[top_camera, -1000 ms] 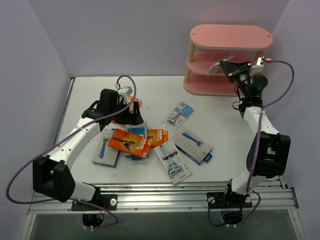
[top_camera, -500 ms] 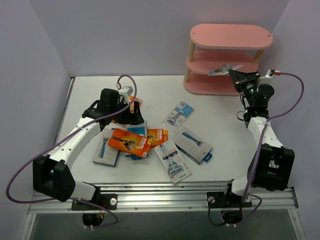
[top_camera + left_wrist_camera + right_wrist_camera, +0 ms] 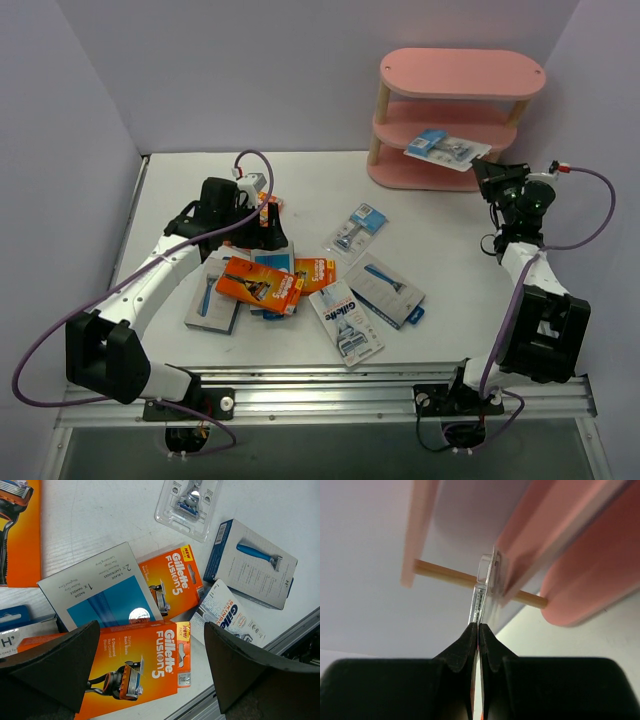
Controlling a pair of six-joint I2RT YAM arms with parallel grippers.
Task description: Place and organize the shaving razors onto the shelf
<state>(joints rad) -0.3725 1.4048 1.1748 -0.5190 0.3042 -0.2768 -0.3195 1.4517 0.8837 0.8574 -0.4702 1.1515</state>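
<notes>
Pale lilac walls (image 3: 250, 70); white table (image 3: 440, 240) (evenly lit)

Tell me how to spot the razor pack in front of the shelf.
Find the pink three-tier shelf with wooden posts, far right on the white table. Held in the air in front of it is a flat clear-and-blue razor card, one edge pinched by the right black pincer. It is the only pack in the air; the rest lie on the table.
</notes>
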